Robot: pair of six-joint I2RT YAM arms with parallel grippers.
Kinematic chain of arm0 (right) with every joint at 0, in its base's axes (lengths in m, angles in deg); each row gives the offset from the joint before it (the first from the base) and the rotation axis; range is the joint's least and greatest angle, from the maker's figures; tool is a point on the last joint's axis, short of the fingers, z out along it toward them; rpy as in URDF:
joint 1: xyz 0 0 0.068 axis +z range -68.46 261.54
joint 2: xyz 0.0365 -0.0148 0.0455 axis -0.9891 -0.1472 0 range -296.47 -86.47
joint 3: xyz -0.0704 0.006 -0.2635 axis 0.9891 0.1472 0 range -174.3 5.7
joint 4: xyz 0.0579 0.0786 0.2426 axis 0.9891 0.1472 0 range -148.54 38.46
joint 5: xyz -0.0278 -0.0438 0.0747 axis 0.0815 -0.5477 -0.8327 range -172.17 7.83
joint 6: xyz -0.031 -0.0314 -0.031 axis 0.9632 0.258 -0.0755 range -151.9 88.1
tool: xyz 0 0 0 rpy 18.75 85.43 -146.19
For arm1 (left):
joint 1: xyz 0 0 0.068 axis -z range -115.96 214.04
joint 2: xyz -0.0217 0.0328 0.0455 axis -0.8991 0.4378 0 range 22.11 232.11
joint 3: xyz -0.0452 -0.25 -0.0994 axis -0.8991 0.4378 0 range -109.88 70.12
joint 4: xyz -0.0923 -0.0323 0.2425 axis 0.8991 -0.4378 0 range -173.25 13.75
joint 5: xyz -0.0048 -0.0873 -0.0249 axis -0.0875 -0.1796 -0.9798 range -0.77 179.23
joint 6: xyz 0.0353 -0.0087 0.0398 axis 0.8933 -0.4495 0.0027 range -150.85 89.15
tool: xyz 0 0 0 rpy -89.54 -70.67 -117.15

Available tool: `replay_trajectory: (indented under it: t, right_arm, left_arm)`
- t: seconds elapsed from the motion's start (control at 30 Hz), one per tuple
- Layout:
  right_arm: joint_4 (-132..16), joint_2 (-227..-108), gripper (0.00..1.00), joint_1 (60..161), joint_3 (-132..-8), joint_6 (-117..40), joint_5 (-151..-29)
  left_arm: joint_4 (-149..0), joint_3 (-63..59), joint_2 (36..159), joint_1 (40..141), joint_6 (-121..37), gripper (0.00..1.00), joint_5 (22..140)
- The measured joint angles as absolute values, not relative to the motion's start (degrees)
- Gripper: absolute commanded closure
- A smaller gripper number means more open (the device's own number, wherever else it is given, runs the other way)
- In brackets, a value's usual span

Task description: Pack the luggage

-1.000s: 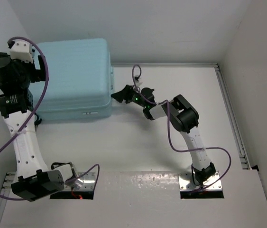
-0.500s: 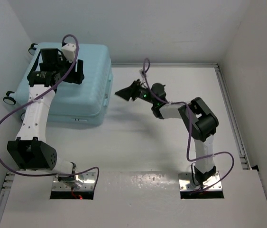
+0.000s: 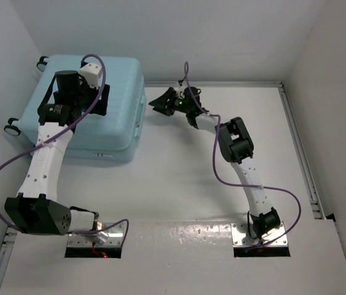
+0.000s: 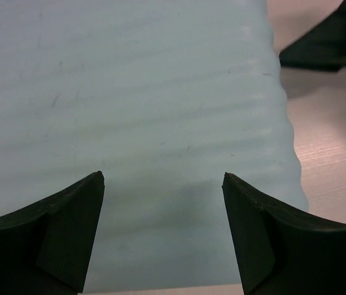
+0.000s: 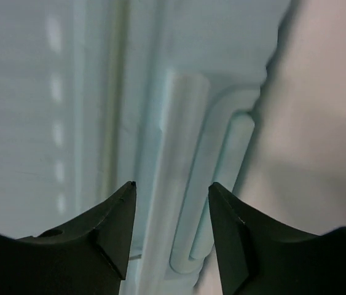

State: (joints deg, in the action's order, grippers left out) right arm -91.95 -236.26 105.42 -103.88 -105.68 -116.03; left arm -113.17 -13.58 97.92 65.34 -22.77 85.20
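The pale-blue luggage [image 3: 123, 107] has a hard, ribbed shell.

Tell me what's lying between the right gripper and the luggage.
Nothing. In the top view, only a narrow strip of bare table separates the right gripper from the side of the luggage.

Readable text: none in any of the three views.
luggage [image 3: 114, 92] shell: plain ribbed pale blue, with no lettering legible in either wrist view.
small mark [image 3: 101, 155] on the luggage side facing the near edge of the surface: too small to read.
pale print [image 3: 54, 109] on the left arm's black joint: too small to read.
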Motion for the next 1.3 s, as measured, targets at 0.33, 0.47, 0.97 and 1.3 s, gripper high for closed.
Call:
replay_trajectory:
  t: [0.33,0.47,0.97,1.3]
  right_arm:
    - [-85.13,-242.29,0.49,111.58,-113.00,-108.94,-115.29]
    - [-85.44,-244.50,0.80,111.62,-115.73,-109.57,-115.01]
    - [-99.32,-220.68,1.00,110.31,-72.41,-108.32,-110.75]
    - [-96.13,-194.41,1.00,97.24,-37.83,-101.02,-116.47]
  left_arm:
    - [-111.89,-12.51,93.16,63.79,-22.07,0.15,89.51]
    - [-111.93,-11.33,90.82,63.48,-20.83,0.14,90.71]
    - [-115.08,-14.35,97.29,50.91,-30.01,0.11,95.23]
    - [-122.03,-15.99,97.33,38.34,-40.13,0.16,80.55]
